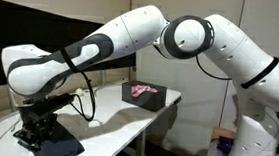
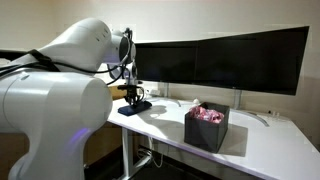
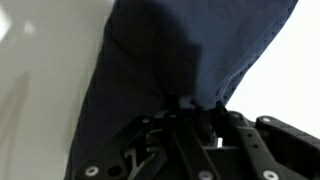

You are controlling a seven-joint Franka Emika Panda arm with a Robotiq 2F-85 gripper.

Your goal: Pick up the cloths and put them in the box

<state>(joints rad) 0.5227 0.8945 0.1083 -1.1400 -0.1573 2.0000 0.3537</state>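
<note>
Navy cloth [image 3: 190,50] lies between the closing jaws, puckered there.

White desk [image 2: 275,145], 2 wide dark monitors [image 2: 220,62] along back edge, pale wall [image 2: 200,15] behind, dim light.

The dark cloth [image 3: 190,50] is soft, matt navy fabric with creases. The gripper [image 3: 188,108] is hard, dull black with small bright screws. The arm [image 1: 133,32] wears glossy white plastic shells. The box [image 2: 205,135] looks matt dark grey, the pink cloth [image 2: 207,114] soft and patterned. The table [image 2: 275,150] is smooth white, and the monitors [image 2: 240,55] have faintly shiny black screens.
</note>
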